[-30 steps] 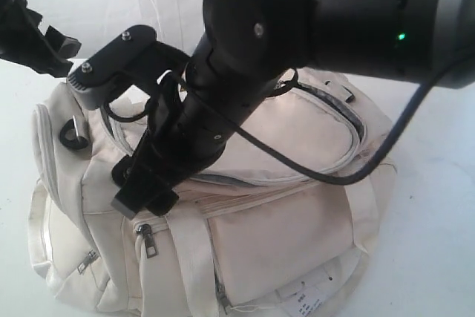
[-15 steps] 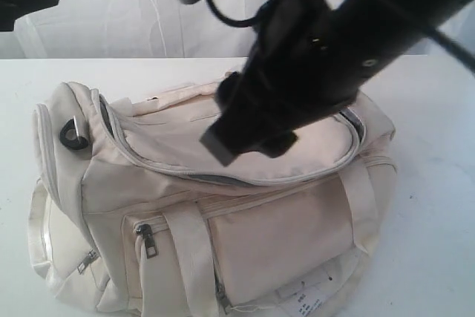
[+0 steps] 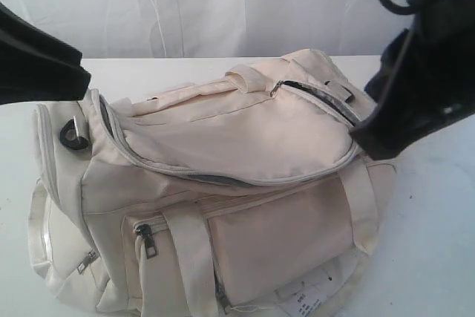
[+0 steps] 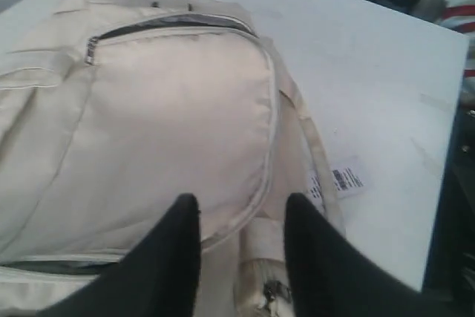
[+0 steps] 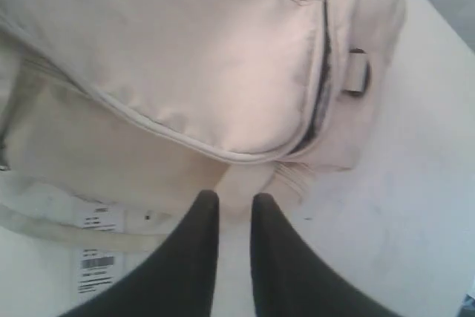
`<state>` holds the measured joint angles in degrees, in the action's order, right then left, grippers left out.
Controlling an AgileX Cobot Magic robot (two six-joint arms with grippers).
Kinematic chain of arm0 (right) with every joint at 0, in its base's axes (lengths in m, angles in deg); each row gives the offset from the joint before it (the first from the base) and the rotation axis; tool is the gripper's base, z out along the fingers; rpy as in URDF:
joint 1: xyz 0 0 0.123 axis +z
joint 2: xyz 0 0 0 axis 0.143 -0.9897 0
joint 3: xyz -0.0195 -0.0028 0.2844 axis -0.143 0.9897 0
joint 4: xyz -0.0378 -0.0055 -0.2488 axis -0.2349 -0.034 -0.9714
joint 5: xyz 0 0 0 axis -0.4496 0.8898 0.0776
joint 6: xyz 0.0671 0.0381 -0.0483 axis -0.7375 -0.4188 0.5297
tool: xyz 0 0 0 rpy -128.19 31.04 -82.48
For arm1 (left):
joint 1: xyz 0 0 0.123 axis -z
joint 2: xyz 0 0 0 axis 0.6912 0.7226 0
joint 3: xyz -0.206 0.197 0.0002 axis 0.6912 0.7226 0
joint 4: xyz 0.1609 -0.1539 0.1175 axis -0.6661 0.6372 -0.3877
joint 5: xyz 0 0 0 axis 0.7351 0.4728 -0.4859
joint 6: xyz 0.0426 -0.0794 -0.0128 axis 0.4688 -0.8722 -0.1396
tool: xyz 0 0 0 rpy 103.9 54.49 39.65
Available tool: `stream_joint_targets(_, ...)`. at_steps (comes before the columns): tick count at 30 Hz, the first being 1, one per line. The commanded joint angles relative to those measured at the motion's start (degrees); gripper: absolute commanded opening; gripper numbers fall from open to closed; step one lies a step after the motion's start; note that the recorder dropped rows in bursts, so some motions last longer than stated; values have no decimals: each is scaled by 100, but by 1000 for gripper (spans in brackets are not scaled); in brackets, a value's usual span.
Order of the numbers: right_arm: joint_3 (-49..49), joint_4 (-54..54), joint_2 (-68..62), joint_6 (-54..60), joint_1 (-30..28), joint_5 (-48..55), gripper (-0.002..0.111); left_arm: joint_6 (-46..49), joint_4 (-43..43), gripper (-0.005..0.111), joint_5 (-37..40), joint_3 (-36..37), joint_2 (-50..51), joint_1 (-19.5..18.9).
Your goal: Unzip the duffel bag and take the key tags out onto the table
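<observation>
Off to either side of the duffel bag [image 3: 237, 139] on the table [image 3: 438, 206], both arms have drawn clear, left gripper [image 4: 241, 213] half open, right gripper [image 5: 235, 206] narrowed to a slit, both empty (key tags unseen), though the top flap is already mostly unzipped.

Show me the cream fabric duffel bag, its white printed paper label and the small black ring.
cream fabric duffel bag [image 3: 245, 135], exterior view, top flap.
white printed paper label [image 5: 96, 257], right wrist view, middle.
small black ring [image 3: 65, 134], exterior view, its rim.
</observation>
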<state>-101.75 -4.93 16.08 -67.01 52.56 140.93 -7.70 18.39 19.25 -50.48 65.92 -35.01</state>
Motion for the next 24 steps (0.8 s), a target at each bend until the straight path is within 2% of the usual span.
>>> stream_joint_targets(1, 450, -637, 346, -307, -15, -6, 4, 54, -158, 11, 534, -326, 10, 88)
stream_joint_targets(3, 667, -652, 468, -307, -15, -6, 0, -21, -459, 0, 614, -583, 45, 214)
stream_joint_targets(7, 1188, -669, 567, -370, -15, -109, 0, -621, -1142, 0, 726, -1179, 228, 617)
stream_joint_targets(12, 1662, -848, 567, -668, -25, -446, 0, -1208, -2050, 0, 1114, -1565, 646, 1242)
stream_joint_targets(16, 1869, -947, 567, -758, -25, -505, 0, -1754, -3387, 0, 1156, -1726, 1139, 2012)
stream_joint_targets(18, 1883, -947, 567, -758, -25, -506, 0, -1764, -3681, 0, 1035, -1752, 1329, 2359)
stream_joint_targets(20, 1883, -947, 567, -758, -25, -506, 0, -1544, -3722, 0, 535, -1751, 1527, 2781)
stream_joint_targets(21, 1883, -947, 567, -758, -25, -506, 0, -1379, -3722, 2, 359, -1751, 1569, 2902)
stream_joint_targets(23, 1883, -947, 567, -758, -25, -506, 0, -1025, -3739, 18, -104, -1751, 1668, 3180)
stream_joint_targets(24, 1883, -947, 567, -758, -25, -506, 0, -986, -3790, 36, -257, -1751, 1735, 3275)
